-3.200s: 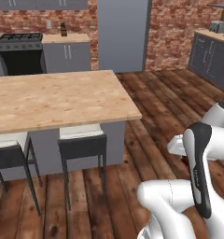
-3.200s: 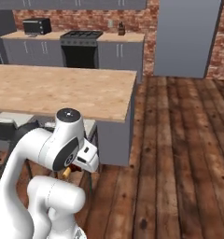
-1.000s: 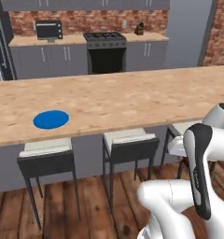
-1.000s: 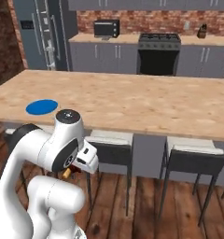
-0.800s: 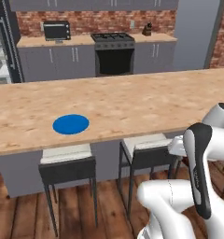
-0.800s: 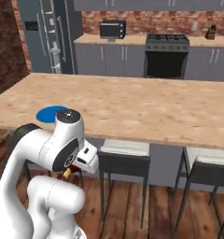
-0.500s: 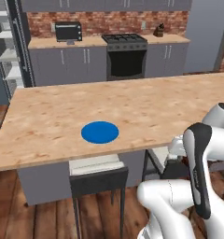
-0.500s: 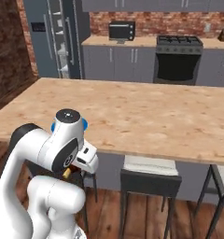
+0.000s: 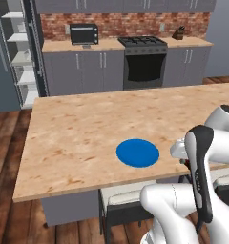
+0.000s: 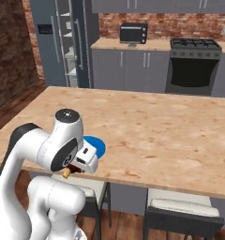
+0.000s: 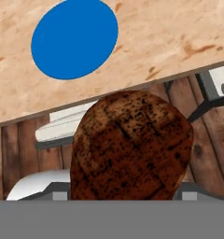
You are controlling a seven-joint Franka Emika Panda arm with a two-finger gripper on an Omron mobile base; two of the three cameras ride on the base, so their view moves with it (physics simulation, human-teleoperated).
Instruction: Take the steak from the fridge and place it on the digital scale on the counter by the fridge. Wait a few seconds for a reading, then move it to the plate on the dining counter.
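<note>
In the hand view the steak [image 11: 132, 149], brown and grill-marked, hangs close to the camera and hides the fingertips. It hangs off the near edge of the dining counter [image 11: 170, 32], above a stool. The blue plate [image 11: 74, 38] lies on that slab just beyond the edge. From the right base view my gripper [image 10: 71, 170] is tucked under the folded arm, shut on the steak [image 10: 75, 167], just short of the plate [image 10: 96, 147]. The plate [image 9: 138, 153] sits near the front of the dining counter [image 9: 78, 138]. The fridge [image 9: 16, 57] stands open at the back left, white shelves showing.
Pale stools [image 10: 180, 211] stand under the island's near edge. Behind the island run grey cabinets with a wood-grain counter [image 9: 64, 46], a black toaster oven [image 9: 84, 33] and a black stove [image 9: 144, 62]. A brick wall [image 10: 11, 51] bounds the left side.
The whole picture has shifted: the base has driven along the island, so the blue plate now lies right in front of the arm. The arm keeps its folded pose, still holding the steak.
</note>
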